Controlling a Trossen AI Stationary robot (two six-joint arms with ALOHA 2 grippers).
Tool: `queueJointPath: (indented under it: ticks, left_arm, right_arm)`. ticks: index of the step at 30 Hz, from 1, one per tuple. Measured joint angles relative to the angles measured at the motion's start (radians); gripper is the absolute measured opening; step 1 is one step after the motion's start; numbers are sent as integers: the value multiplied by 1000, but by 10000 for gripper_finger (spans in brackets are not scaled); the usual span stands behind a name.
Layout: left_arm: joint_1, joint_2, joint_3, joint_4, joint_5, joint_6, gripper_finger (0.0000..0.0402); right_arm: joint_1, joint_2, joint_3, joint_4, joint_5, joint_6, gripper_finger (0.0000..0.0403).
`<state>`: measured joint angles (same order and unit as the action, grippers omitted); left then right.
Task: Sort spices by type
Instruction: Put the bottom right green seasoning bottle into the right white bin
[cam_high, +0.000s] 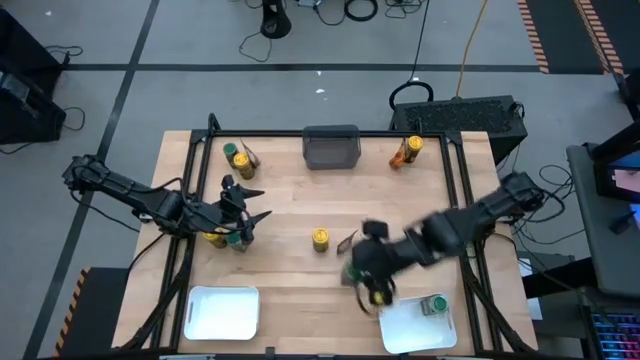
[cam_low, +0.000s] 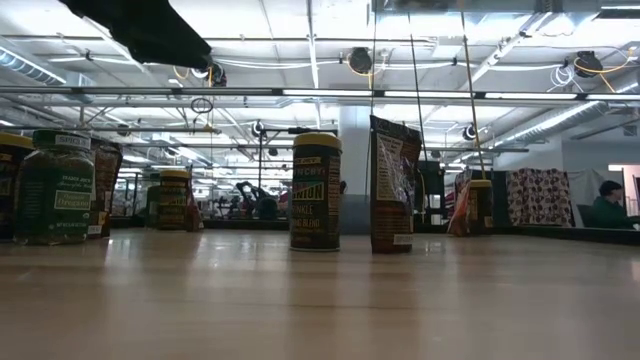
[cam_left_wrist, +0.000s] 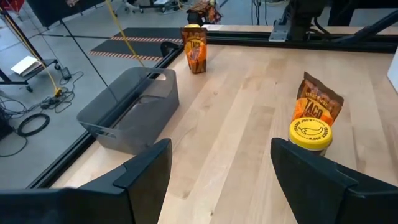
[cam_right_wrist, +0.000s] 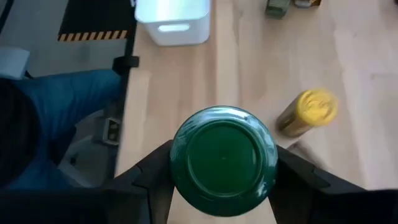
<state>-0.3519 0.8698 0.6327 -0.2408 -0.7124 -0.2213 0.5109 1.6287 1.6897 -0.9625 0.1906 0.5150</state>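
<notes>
My right gripper (cam_high: 362, 275) hangs over the table's near right part, shut on a green-lidded jar (cam_right_wrist: 224, 158). My left gripper (cam_high: 250, 215) waits open at the left, beside two jars (cam_high: 225, 239); its fingers (cam_left_wrist: 143, 171) hold nothing. A yellow-lidded jar (cam_high: 320, 238) and a brown-orange packet (cam_high: 347, 240) stand upright mid-table. A green-lidded jar (cam_high: 232, 152) with a packet stands at the far left. A yellow-lidded jar (cam_high: 410, 150) with a packet stands at the far right. Another green-lidded jar (cam_high: 434, 305) sits in the right white tray (cam_high: 405, 335). My right gripper pinches the green-lidded jar between its two fingers (cam_right_wrist: 149, 183), one on each side of the body just under the lid's rim (cam_right_wrist: 177, 171). The fingers slant down from the table's right. The lid faces the wrist camera, and the jar looks lifted clear of the table.
A dark grey bin (cam_high: 331, 146) stands at the far edge's middle. A second white tray (cam_high: 222, 312) lies at the near left. A black frame (cam_high: 200, 150) borders the table. Bare wood lies between the mid-table jar and the bin.
</notes>
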Motion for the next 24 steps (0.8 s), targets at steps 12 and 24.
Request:
queueJointPath:
  ticks: [12,24]
  left_arm:
    - [0,27,0,80,3,44,276]
    - [1,58,0,123,5,70,276]
  right_arm:
    - [366,60,0,-245,248,602,190]
    - [445,170,0,-367,191,701,194]
